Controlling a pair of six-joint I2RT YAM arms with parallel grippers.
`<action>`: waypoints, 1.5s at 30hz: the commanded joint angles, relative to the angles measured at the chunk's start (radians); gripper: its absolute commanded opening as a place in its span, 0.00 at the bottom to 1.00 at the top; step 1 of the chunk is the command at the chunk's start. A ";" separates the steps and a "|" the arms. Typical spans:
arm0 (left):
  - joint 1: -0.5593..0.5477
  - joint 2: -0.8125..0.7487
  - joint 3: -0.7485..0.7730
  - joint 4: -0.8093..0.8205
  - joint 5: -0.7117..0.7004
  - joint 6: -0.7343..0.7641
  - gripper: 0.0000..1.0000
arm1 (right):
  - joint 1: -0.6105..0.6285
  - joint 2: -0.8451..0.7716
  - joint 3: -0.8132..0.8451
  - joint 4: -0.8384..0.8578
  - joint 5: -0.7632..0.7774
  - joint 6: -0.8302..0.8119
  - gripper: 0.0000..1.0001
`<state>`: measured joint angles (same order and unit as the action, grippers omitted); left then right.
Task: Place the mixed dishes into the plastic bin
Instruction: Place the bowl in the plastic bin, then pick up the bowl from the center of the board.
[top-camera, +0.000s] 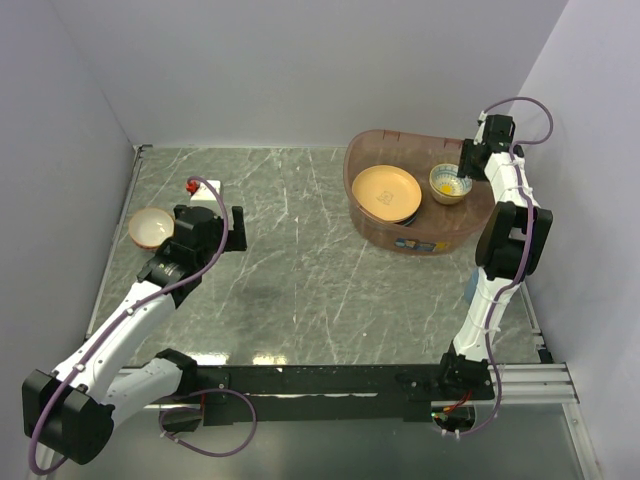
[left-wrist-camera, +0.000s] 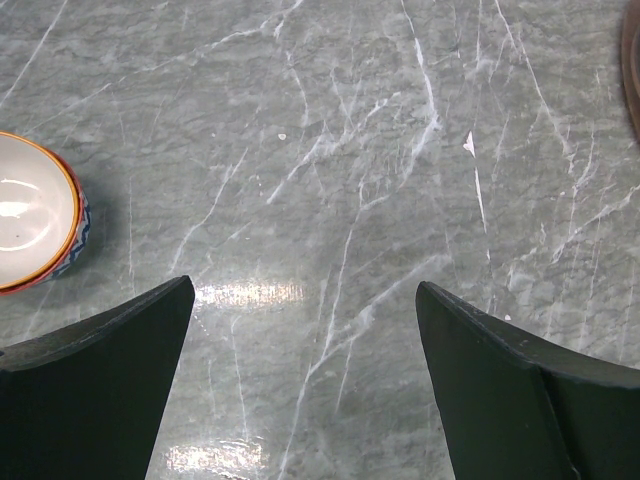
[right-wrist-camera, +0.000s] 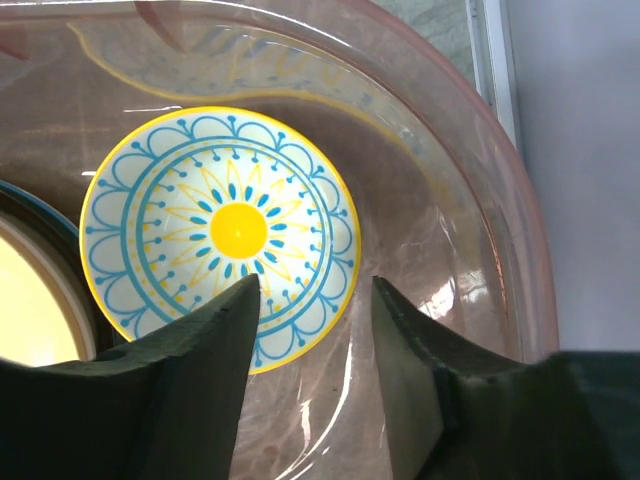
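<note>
The plastic bin stands at the back right. In it lie a yellow-orange plate and a small cream bowl with a blue and yellow pattern. My right gripper hangs over that bowl's right edge. In the right wrist view its jaws are open, the bowl rests on the bin floor, and its rim passes between them. My left gripper is open over bare table. The red-patterned bowl sits left of it. A small white thing with a red piece shows behind the left arm.
The bin's curved wall runs close to the right of my right fingers. A light blue thing peeks out behind the right arm's lower link. Walls close the table at the left, back and right. The bin's rim shows at the left wrist view's right edge.
</note>
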<state>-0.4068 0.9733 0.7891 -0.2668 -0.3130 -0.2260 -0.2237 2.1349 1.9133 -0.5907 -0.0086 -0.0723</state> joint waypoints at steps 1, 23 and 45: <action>0.005 -0.015 -0.001 0.038 -0.015 0.007 0.99 | -0.009 -0.050 0.047 0.037 -0.004 -0.004 0.60; 0.184 -0.064 0.019 0.021 0.198 -0.153 0.99 | -0.006 -0.637 -0.427 0.150 -0.490 -0.032 0.92; 0.329 -0.200 -0.019 -0.091 0.319 -0.453 0.99 | -0.146 -1.185 -1.066 0.564 -0.979 0.159 1.00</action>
<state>-0.1108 0.7692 0.7887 -0.3843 -0.0078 -0.6098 -0.3161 1.0080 0.9230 -0.1757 -0.8627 0.0113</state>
